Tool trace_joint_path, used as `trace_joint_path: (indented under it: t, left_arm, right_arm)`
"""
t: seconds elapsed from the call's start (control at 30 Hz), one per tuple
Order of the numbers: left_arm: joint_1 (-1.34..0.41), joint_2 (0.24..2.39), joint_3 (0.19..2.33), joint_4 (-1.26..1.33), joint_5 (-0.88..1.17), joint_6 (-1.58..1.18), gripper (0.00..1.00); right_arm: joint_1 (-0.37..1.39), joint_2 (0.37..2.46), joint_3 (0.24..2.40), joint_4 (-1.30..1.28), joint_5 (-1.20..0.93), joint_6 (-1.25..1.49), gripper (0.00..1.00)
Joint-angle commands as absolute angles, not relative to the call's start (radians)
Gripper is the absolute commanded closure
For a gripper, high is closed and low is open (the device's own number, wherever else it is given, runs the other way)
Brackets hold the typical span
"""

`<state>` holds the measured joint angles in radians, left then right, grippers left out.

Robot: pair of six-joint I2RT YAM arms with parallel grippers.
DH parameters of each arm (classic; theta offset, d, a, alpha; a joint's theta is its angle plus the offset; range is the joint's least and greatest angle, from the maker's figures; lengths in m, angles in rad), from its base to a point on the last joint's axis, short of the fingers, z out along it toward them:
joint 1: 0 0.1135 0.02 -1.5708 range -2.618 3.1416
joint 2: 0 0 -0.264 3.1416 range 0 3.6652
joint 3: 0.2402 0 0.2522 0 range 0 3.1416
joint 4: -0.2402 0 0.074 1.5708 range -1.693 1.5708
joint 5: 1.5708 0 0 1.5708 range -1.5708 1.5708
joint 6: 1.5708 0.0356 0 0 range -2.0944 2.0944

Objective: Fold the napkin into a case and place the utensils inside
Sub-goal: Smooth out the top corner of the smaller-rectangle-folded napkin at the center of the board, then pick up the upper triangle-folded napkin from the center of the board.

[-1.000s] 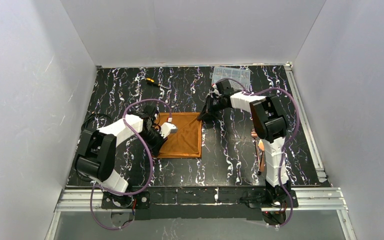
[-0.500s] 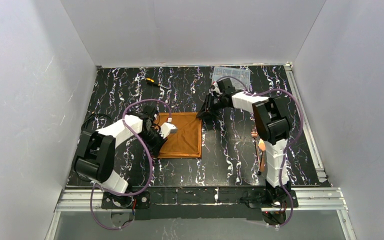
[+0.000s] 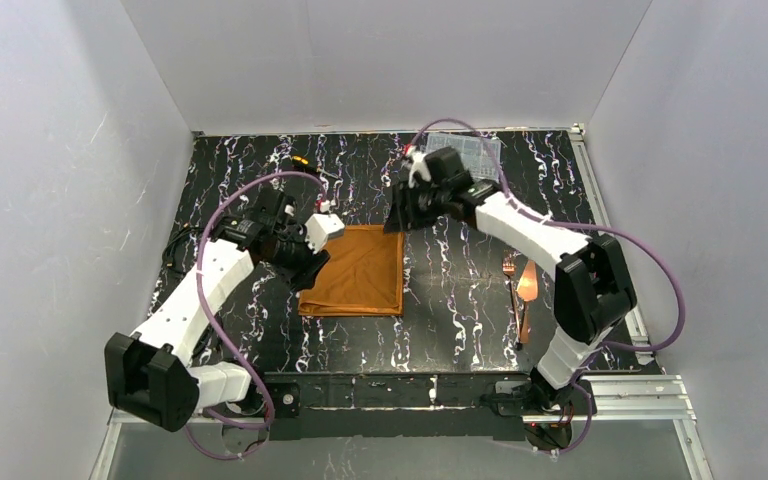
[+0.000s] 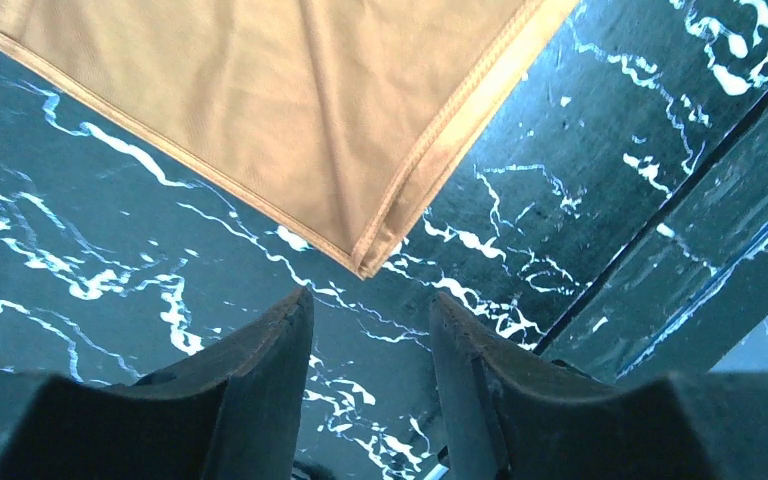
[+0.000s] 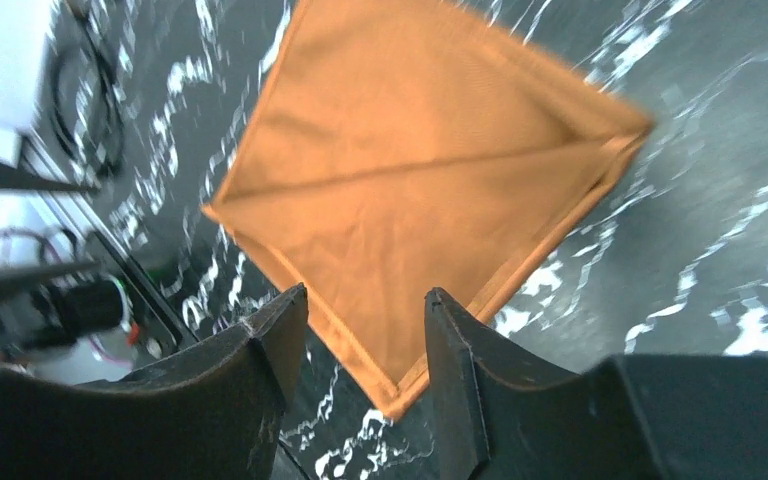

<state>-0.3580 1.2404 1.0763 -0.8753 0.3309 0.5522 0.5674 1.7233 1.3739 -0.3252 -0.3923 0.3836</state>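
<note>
Napkin (image 3: 357,272) lies flat near the middle of the tabletop (image 3: 460,300), a rust-orange, roughly square panel with a diagonal crease showing in the right wrist view. It is not yet the narrow case the task asks for.

A second ago both arms were down on the cloth, pinched shut at the near-left and far-right corners. Both have now let go and lifted. The left end effector (image 3: 305,262) hangs over the near-left corner with its jaws apart, and the wrist view shows a hemmed corner lying free on the marble just beyond its fingertips (image 4: 295,310). The right end effector (image 3: 397,215) is above the far-right corner, also parted and holding nothing, with the cloth spread out below it.

This looks like the end of one fold: the layer has been laid down and released. More folding probably remains before anything can go inside.

The utensils (image 3: 520,290) are untouched, well apart to the right of the cloth. A screwdriver (image 3: 305,162) and a clear compartment box (image 3: 472,150) sit at the far edge.
</note>
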Motion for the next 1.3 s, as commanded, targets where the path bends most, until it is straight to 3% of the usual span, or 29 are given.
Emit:
trace_joint_path:
  t: [0.0,0.2,0.4,1.27]
  left_arm:
    - [-0.36,1.26,0.962,-0.869,0.302,0.53,0.59]
    - [-0.361,1.12,0.831,-0.705,0.344,0.578,0.59]
    - [-0.361,1.167,0.81,-0.686,0.296,0.7,0.59]
    - [-0.36,1.176,0.776,-0.64,0.263,0.725,0.59]
  right_arm:
    - [0.676,1.691,1.239,-0.431,-0.247,0.333,0.45]
    - [0.724,1.566,1.018,-0.31,-0.233,0.552,0.48]
    - [0.725,1.567,0.9,-0.198,-0.307,0.692,0.48]
    - [0.734,1.681,0.87,-0.105,-0.394,0.814,0.54]
